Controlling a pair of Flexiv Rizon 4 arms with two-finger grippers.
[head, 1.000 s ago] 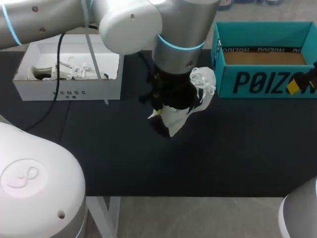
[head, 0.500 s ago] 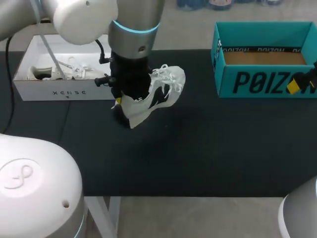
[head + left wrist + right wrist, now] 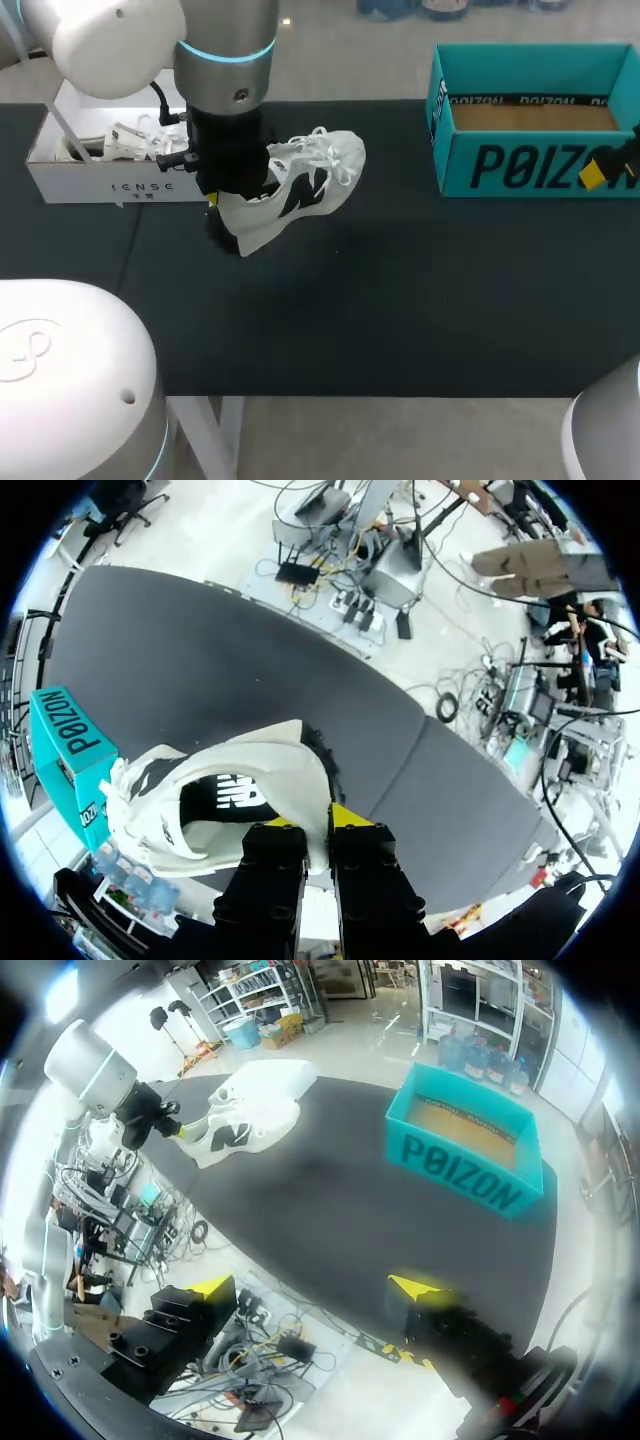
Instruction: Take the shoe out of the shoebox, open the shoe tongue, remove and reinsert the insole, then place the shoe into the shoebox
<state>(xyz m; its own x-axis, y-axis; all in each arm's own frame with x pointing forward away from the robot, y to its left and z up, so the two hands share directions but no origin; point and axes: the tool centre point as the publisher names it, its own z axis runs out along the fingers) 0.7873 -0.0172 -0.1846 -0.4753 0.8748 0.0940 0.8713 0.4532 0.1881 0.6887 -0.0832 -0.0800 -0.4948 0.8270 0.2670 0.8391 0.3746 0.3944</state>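
A white shoe (image 3: 305, 185) with black side markings hangs tilted above the black table, toe toward the right. My left gripper (image 3: 222, 205) is shut on its heel rim; in the left wrist view the fingers (image 3: 318, 825) pinch the heel of the shoe (image 3: 250, 780), with the black insole showing inside. The teal shoebox (image 3: 530, 165) stands open at the back right. My right gripper (image 3: 315, 1288) is open with nothing in it, off the table's right side near the shoebox (image 3: 470, 1175), far from the shoe (image 3: 250, 1105).
A white open box (image 3: 130, 187) with white items inside stands at the back left, just behind my left arm. The black table (image 3: 400, 300) stretches between the two boxes. The teal shoebox (image 3: 70, 740) also shows in the left wrist view.
My left arm has carried the shoe leftward from the table's middle to beside the white box, and the shoe has turned flatter. The right gripper has not moved.
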